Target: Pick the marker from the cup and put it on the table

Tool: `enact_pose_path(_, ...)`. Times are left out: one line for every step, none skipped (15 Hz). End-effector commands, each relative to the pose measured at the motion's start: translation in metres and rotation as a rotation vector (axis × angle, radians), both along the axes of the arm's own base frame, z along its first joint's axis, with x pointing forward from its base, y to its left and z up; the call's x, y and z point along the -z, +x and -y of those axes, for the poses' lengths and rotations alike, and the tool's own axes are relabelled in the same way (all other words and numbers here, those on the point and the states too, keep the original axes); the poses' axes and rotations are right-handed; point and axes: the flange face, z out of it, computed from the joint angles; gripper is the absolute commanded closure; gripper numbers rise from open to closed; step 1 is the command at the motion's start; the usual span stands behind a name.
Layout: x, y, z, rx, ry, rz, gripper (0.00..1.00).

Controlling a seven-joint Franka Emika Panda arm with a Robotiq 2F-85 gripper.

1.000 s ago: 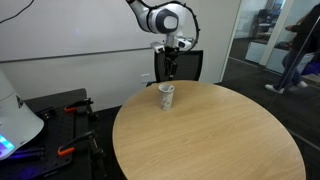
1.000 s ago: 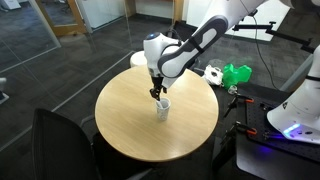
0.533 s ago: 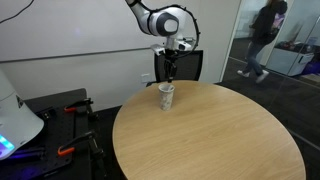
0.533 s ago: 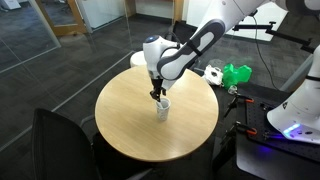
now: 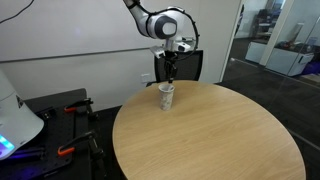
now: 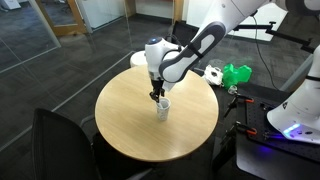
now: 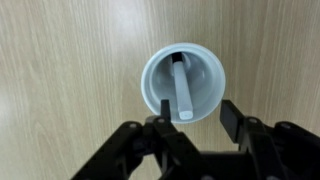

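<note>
Wrist view: gripper (image 7: 195, 122), jaws apart, hangs over the cup (image 7: 148, 80) with the marker (image 7: 183, 92) inside, on the table (image 7: 60, 60)

Marker (image 7: 182, 92): small and faint in both exterior views; in the wrist view its far end is dark, cap or shadow not decidable.
Cup (image 7: 150, 72): outer wall hidden in the wrist view; print unreadable in both exterior views.
Tool (image 7: 195, 120): body cut off by the wrist view's lower edge; finger gap too small to judge in both exterior views.
Tabletop (image 5: 220, 140): in an exterior view, near rim cut off by the lower edge.
Arm (image 5: 140, 8): base partly outside both exterior views.
</note>
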Motion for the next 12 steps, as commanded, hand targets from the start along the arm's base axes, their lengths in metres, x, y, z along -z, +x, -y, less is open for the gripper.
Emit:
enact_pose_path(-0.001, -0.005, 0.001, -0.014, 0.028, 0.032, 0.46)
enact_pose_path(0.000, -0.006, 0.001, -0.012, 0.028, 0.036, 0.47)
enact_pose_path(0.001, -0.006, 0.002, -0.011, 0.028, 0.040, 0.48)
enact_pose_path(0.002, -0.006, 0.002, -0.008, 0.028, 0.041, 0.48)
enact_pose_path(0.003, -0.007, 0.002, -0.007, 0.029, 0.040, 0.49)
enact_pose_path(0.004, -0.007, 0.003, -0.006, 0.029, 0.036, 0.49)
enact_pose_path(0.004, -0.008, 0.003, -0.005, 0.030, 0.034, 0.48)
enact_pose_path(0.005, -0.008, 0.003, -0.002, 0.031, 0.029, 0.48)
enact_pose_path(0.006, -0.009, 0.004, 0.002, 0.033, 0.025, 0.48)
enact_pose_path(0.007, -0.010, 0.004, 0.006, 0.033, 0.022, 0.48)
enact_pose_path(0.008, -0.011, 0.005, 0.008, 0.033, 0.017, 0.49)
enact_pose_path(0.009, -0.012, 0.005, 0.011, 0.033, 0.013, 0.50)
